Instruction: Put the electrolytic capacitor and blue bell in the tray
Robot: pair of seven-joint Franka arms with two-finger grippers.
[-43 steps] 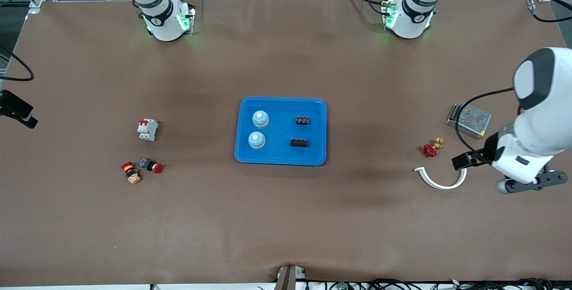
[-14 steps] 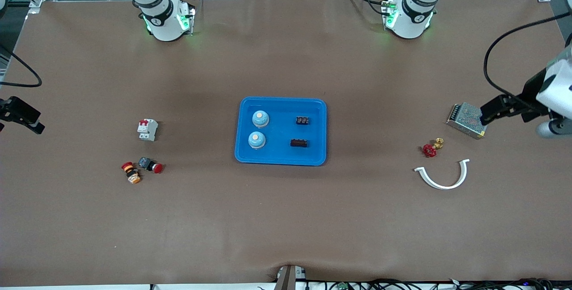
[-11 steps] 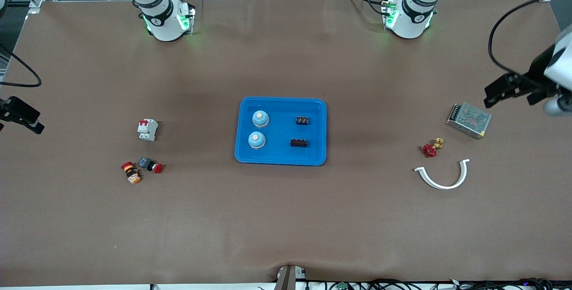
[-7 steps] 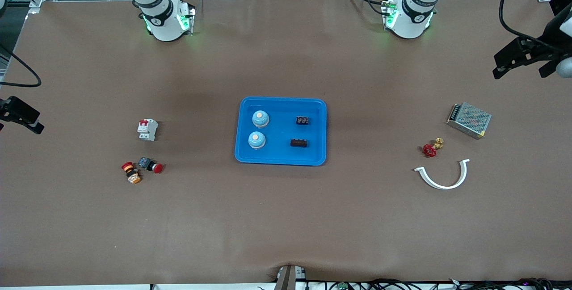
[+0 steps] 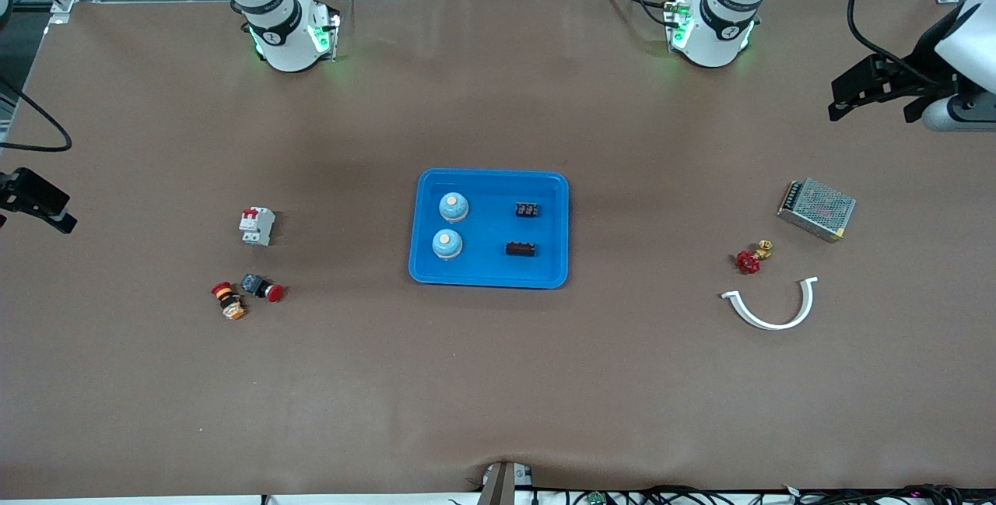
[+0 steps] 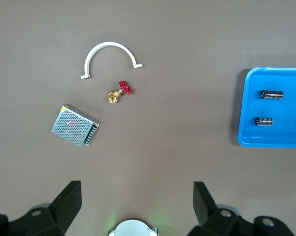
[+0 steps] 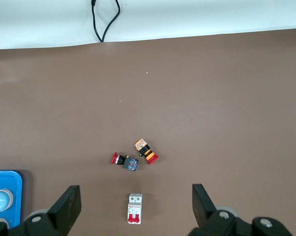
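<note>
**Blue tray holds both bells and both capacitors; arms high at the table ends**

Blue and shallow, the tray (image 5: 489,228) sits at the middle of the brown table (image 5: 498,380). Inside it, toward the right arm's end, stand two blue bells (image 5: 453,207) (image 5: 447,244), one nearer the front camera than the other. Toward the left arm's end of the tray lie two dark electrolytic capacitors (image 5: 527,210) (image 5: 520,249), likewise one nearer than the other; all four pieces are apart from each other and from the rim.

Toward the left arm's end of the table rest a metal mesh power supply (image 5: 816,209), a red-handled brass valve (image 5: 750,257) nearer the camera, and a white curved clamp (image 5: 770,308) nearer still. The left gripper (image 5: 869,90) hangs in the air above that end of the table, beside the power supply's area, fingers (image 6: 67,204) spread wide and holding nothing.

Toward the right arm's end lie a white circuit breaker (image 5: 257,226) and, nearer the camera, two push-button switches (image 5: 262,287) (image 5: 226,299) just beside each other. The right gripper (image 7: 133,204) is raised over this end, looking down on the breaker, its fingers (image 7: 69,201) wide apart and empty; the front view catches only its dark edge.
</note>
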